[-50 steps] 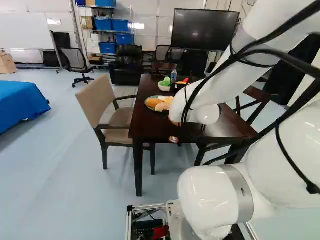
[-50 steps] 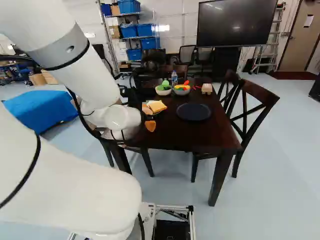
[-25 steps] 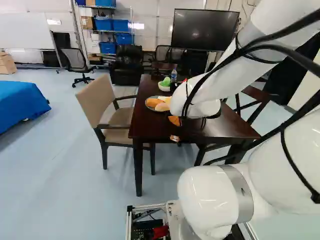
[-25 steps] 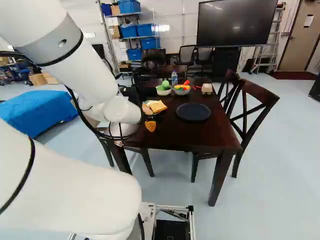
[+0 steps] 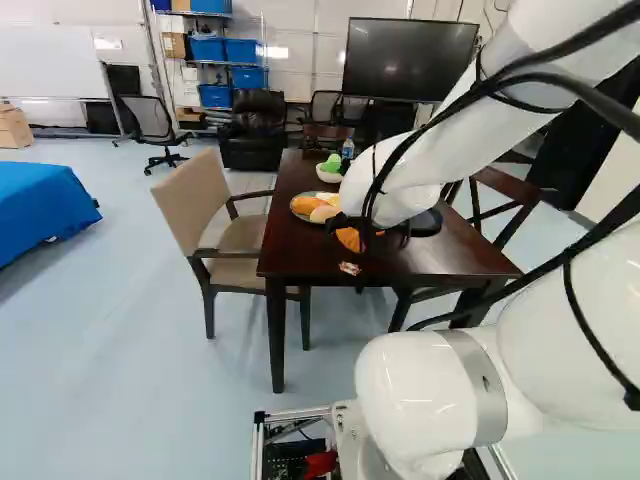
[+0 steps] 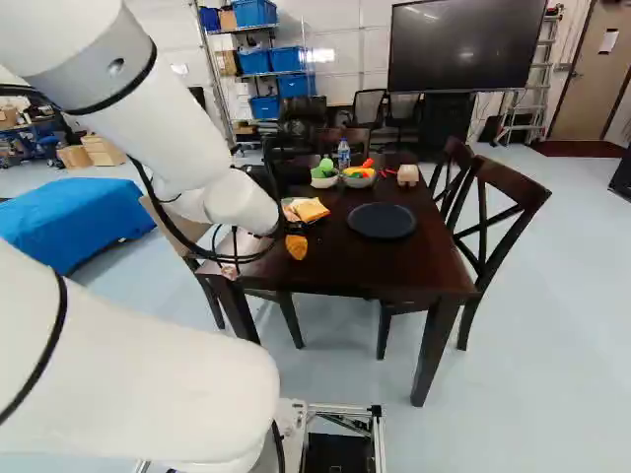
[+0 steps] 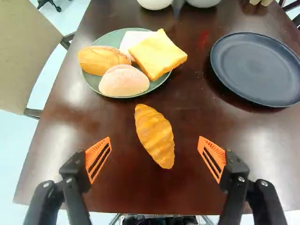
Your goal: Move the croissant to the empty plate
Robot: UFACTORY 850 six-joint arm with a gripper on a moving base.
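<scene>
Orange pads spread wide and holding nothing, so centre your claw over the croissant on the table, between bread plate and near edge, then lower straight down.

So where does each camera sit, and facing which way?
Left base view: base, behind and left of the arm, facing ahead over the table; arm right of middle.
Right base view: behind right, same facing; arm left of middle.
Wrist view: on the wrist, facing along the open gripper at the croissant; fingers show.
All three share table and croissant.
</scene>
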